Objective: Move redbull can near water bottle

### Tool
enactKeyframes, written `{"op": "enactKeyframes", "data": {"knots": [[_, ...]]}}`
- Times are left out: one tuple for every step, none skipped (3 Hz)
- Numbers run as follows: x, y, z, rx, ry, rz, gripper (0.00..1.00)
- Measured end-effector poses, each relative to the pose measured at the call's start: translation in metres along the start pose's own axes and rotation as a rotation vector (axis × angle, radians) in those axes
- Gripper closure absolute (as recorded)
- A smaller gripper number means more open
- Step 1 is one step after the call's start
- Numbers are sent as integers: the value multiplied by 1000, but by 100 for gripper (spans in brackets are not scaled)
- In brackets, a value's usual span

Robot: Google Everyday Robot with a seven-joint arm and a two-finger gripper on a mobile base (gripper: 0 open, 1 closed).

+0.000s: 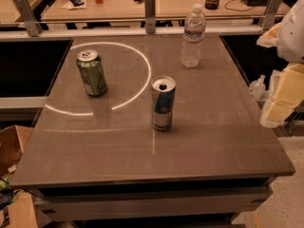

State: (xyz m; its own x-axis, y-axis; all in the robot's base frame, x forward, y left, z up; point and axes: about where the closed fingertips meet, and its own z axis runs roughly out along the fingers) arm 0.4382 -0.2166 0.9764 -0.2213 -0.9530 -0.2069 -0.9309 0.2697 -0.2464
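Observation:
The redbull can (163,103) stands upright near the middle of the grey table (142,151), its silver top open. The water bottle (193,36) stands upright at the far side of the table, right of centre, well beyond the can. My arm comes in at the right edge of the view, and my gripper (280,96) hangs there beside the table's right side. It is far to the right of the can and touches nothing on the table.
A wider green can (92,72) stands upright at the table's left, inside a bright ring of light. A metal rail with posts (150,13) runs behind the table, with desks and clutter beyond it. A cardboard box (12,146) sits at the lower left.

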Motion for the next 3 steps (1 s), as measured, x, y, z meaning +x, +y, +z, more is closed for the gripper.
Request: {"op": "enactKeyframes", "data": {"knots": [[0,0,0,0,0,0,0],[3,5,0,-2,-75,49,0],[15,17,20,-4,-222,96,0]]}}
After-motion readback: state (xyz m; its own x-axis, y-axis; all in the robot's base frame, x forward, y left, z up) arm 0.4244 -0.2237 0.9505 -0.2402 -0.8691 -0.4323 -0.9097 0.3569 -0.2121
